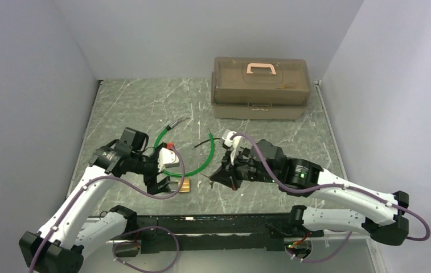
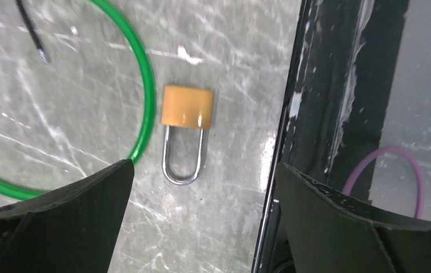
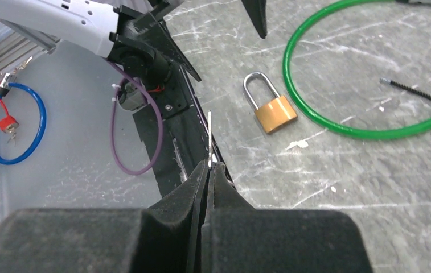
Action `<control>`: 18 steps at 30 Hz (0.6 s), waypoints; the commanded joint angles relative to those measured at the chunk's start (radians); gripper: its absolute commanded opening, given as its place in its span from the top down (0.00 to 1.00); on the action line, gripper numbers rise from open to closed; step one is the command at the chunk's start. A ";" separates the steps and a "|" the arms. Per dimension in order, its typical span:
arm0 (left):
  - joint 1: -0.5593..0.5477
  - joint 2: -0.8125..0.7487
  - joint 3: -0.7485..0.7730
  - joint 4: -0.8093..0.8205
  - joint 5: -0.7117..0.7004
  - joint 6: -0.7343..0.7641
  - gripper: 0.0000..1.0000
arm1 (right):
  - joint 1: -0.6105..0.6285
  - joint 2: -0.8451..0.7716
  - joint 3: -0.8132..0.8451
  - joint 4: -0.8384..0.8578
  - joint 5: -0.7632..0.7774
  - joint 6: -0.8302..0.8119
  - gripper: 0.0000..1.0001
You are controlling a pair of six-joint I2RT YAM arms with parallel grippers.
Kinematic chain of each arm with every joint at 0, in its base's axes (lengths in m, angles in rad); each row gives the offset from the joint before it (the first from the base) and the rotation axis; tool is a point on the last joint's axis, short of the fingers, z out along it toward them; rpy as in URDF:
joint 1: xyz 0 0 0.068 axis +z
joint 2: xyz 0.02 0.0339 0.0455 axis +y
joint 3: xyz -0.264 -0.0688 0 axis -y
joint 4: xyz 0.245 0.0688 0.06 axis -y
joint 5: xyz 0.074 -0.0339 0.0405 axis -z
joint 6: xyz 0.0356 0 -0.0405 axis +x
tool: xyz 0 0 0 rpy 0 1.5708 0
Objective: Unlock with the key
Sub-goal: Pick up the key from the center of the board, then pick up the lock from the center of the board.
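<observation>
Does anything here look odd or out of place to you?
Mildly, yes. The brass padlock lies flat and loose on the table, shackle shut, with the left pincer wide open above it, so nothing steadies it. The right pincer pinches the thin key by its end, apart from the lock.

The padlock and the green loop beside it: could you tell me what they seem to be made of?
The padlock has a brass-looking body, yellow-gold with a soft sheen; its shackle is bright, reflective metal, probably steel. The green loop is smooth and glossy, likely a plastic-coated cable.
</observation>
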 commanded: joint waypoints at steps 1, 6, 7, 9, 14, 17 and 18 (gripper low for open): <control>-0.023 0.031 -0.096 0.123 -0.080 0.069 0.01 | -0.008 -0.097 -0.069 0.019 0.098 0.073 1.00; -0.099 0.146 -0.145 0.208 -0.100 0.079 0.01 | -0.021 -0.189 -0.108 -0.012 0.204 0.106 1.00; -0.118 0.171 -0.148 0.222 -0.100 0.076 0.01 | -0.027 -0.204 -0.109 -0.021 0.231 0.111 1.00; -0.161 0.220 -0.158 0.250 -0.113 0.059 0.01 | -0.042 -0.229 -0.102 -0.040 0.264 0.114 1.00; -0.233 0.295 -0.206 0.333 -0.194 0.056 0.00 | -0.109 -0.258 -0.068 -0.072 0.279 0.095 1.00; -0.255 0.356 -0.219 0.382 -0.265 0.057 0.01 | -0.162 -0.256 -0.048 -0.068 0.242 0.071 1.00; -0.255 0.376 -0.220 0.400 -0.282 0.057 0.01 | -0.185 -0.250 -0.043 -0.064 0.222 0.063 1.00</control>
